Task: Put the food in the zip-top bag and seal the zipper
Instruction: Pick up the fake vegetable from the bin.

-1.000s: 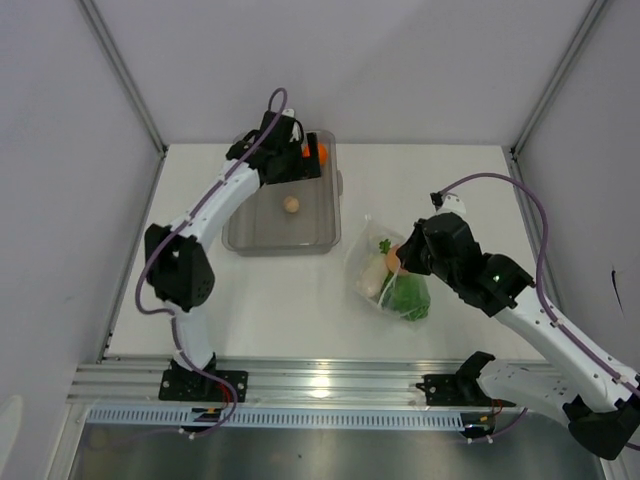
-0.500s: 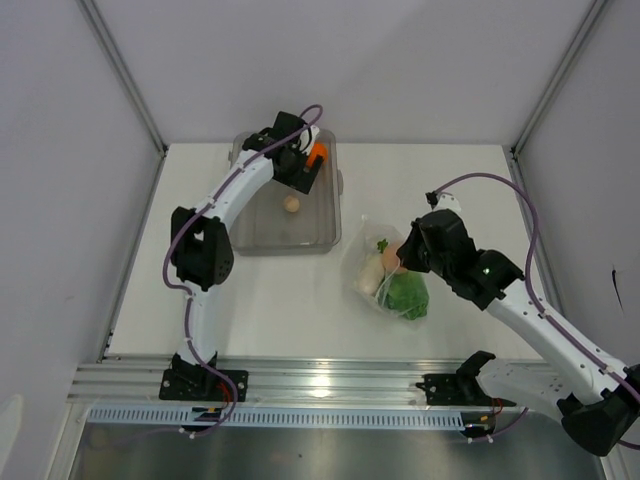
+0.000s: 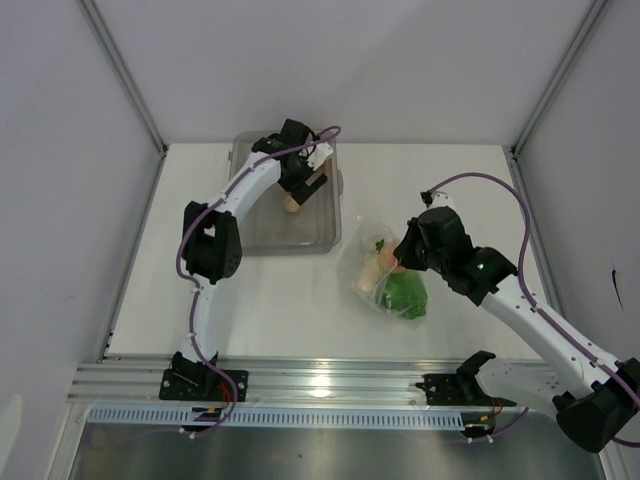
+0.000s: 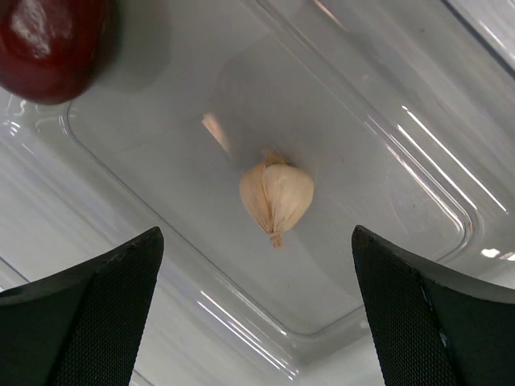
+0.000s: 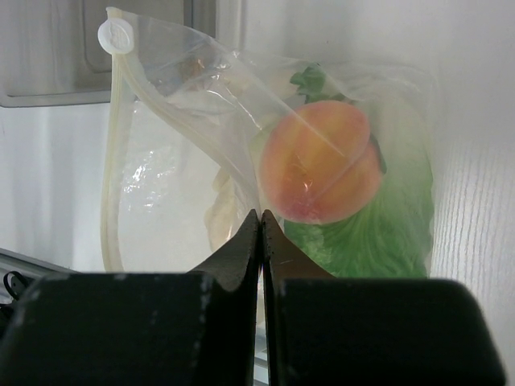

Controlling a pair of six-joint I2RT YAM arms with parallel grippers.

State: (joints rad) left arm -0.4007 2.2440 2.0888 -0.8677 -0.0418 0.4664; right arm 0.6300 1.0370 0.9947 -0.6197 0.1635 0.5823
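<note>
The clear zip-top bag (image 3: 382, 272) lies right of the tray, its mouth open toward the tray. Inside it are green lettuce (image 5: 378, 225), a peach-coloured fruit (image 5: 322, 170) and a white radish (image 3: 368, 283). Its zipper (image 5: 110, 177) runs down the left edge of the mouth. My right gripper (image 5: 261, 219) is shut, pinching the bag's upper film. A small beige lump (image 4: 276, 195) lies in the tray, with a dark red bulb (image 4: 47, 40) near it. My left gripper (image 4: 256, 237) hangs open just above the lump, touching nothing.
The grey translucent tray (image 3: 262, 228) stands at the back left of the white table. Its floor lies right below my left fingers. Frame posts rise at both back corners, and an aluminium rail runs along the front edge.
My left gripper has swung from the tray's far edge toward its middle, over the beige lump. The right arm and the bag have shifted slightly toward the tray.
</note>
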